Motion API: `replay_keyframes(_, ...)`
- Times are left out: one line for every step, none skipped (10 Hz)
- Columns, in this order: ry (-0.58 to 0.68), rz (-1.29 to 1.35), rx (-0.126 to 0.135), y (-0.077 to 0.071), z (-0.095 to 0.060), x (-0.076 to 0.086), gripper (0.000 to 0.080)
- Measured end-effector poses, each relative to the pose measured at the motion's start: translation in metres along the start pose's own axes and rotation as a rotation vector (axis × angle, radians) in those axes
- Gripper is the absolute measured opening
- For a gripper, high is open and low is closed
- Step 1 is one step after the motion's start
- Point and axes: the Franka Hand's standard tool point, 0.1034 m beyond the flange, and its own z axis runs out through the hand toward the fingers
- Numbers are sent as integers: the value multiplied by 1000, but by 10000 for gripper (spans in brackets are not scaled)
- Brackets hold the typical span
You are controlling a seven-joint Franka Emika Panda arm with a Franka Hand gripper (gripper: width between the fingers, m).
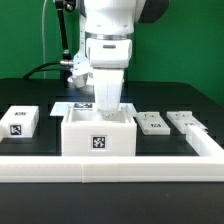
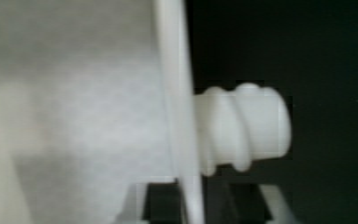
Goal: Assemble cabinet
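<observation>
The cabinet is the big open-topped white box with a square tag on its front, at the middle of the table. My gripper hangs right over it, closing on the thin upright back wall of the box. In the wrist view the wall shows edge-on, running between my two dark fingers. My gripper is still closing on its edge. A ribbed white knob sticks out from the wall's side.
A small tagged white block lies at the exterior view's left. Two flat white panels lie at the right. The marker board lies behind the cabinet. A white rail runs along the front and right.
</observation>
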Motion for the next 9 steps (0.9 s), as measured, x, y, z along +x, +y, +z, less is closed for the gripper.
replay_keyframes(0,0,-3,1,-1,0,39)
replay_keyframes(0,0,-4,1,-1,0,39)
replay_keyframes(0,0,-4,1,-1,0,39)
replay_keyframes(0,0,-4,1,-1,0,39)
replay_keyframes(0,0,-4,1,-1,0,39)
replay_keyframes(0,0,-4,1,-1,0,39)
replay_keyframes(-1,-2,-3,2,-2,0,39)
replay_keyframes(-1,-3,-11,11,-6,1,39)
replay_keyframes(1,-6,-24,19,-9,3,38)
